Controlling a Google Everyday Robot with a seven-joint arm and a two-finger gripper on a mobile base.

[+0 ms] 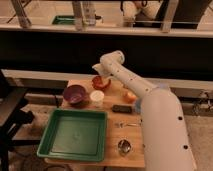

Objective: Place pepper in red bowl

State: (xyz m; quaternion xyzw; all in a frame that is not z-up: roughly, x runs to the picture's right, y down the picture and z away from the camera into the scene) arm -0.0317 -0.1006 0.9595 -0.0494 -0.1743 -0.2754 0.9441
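The small orange-red bowl [100,83] stands at the back of the wooden table [114,154], right of the larger dark purple bowl [75,94]. My white arm reaches from the right over the table, and my gripper [102,77] hangs right over the red bowl, at its rim. The arm's end covers much of the bowl. I cannot make out a pepper in the gripper or in the bowl. A small round orange thing [129,96] lies on the table right of the red bowl, under my arm.
A white cup [97,98] stands in front of the red bowl. A large green tray [75,134] fills the front left. A dark flat object [121,108], a piece of cutlery [127,124] and a metal cup [124,146] lie along the right side.
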